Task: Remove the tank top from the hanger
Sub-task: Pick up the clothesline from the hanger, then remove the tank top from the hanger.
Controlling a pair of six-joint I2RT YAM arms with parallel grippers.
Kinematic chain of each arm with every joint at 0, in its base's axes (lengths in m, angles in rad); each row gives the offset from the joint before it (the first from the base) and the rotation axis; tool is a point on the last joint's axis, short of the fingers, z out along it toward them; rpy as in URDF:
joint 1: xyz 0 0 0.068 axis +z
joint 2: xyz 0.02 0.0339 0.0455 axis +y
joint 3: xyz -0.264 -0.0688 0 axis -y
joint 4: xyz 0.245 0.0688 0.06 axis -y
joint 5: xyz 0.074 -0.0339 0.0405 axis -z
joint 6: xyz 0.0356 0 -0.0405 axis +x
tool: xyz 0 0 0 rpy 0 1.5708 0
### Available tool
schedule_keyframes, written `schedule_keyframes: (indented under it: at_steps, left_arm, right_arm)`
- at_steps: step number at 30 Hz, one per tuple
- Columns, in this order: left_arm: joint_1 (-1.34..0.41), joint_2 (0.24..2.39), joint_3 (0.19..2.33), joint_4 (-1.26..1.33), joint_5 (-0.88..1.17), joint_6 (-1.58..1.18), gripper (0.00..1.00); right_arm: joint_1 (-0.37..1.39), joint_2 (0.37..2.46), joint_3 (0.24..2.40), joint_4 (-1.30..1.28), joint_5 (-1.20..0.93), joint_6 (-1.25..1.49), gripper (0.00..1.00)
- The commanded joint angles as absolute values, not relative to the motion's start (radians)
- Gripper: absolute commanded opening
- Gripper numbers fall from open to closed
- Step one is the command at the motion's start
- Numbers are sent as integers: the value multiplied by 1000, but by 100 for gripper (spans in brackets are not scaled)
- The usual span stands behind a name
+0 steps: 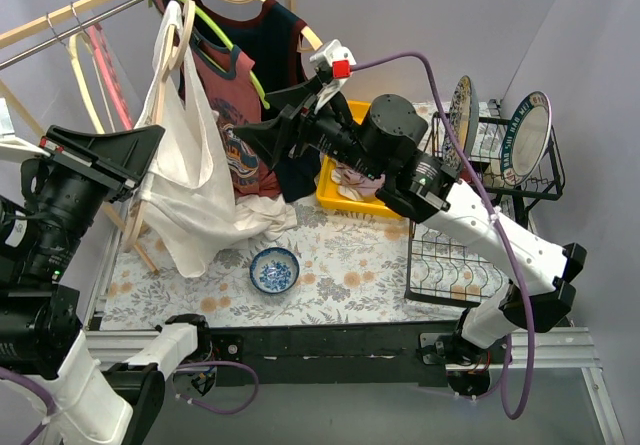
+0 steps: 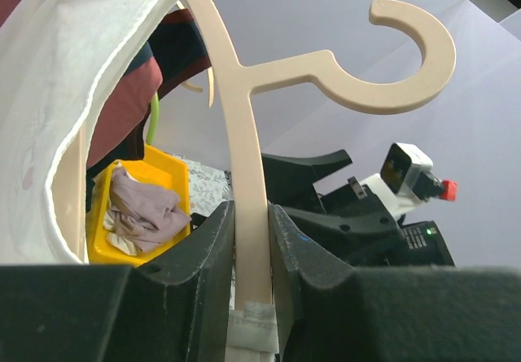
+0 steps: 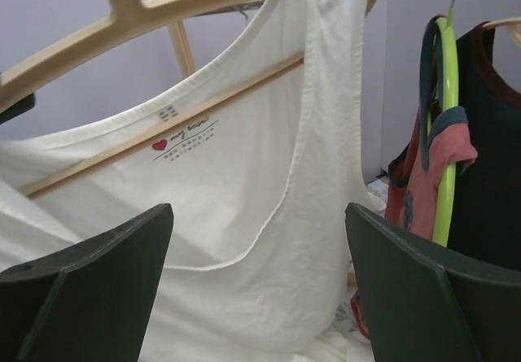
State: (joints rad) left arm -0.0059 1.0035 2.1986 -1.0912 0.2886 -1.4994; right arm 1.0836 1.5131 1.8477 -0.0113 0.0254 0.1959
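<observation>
Left fingers: nearly closed, clamped on one shoulder arm of the wooden hanger, to the side of its hook. In the left wrist view the hook hangs on nothing.
Right fingers: spread wide with nothing between them, pointed straight at the garment.
Tank top: white, on the hanger. Its neckline sags below the hanger's crossbar and its body droops from the hanger toward the counter.
Strap: looped over the far end of the hanger's shoulder arm, at the upper right of the right wrist view, and falling straight down from there.
Long axis: the shoulder arm runs slantwise across the right fingers' line of sight, climbing toward the strapped end. By my reckoning the strap can only leave by sliding outward along the arm and off its tip.
Which way it lies: the cloth is dead ahead of the right fingers, and the strap is above and toward the finger on the right of that view.
Nearer arm: the left is taken up steadying the hanger. The right is free and close to the hanger, so the pull looks like its job.
Neighbour: the dark garments on the green hanger hang just beyond the strapped end and could snag.
</observation>
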Motion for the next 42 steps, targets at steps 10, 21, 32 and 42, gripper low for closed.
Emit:
schedule_keyframes:
  at_steps: [10,21,32,42]
  left_arm:
    - [-25,927,2203,-1009,423,-1529,0]
    - [-40,887,2191,-1083,497,-1519,0]
    - [-64,873,2168,-1151,558,-1457,0]
    - [-75,876,2155,-1206,591,-1420,0]
  right_arm:
    - [1118,1666,1953,294,227,121,99]
    - [1144,1729,2008,317,399,37,72]
    - [1144,1683,2025,374,541,-115,1]
    - [1123,1657,2045,436,633,-170,1]
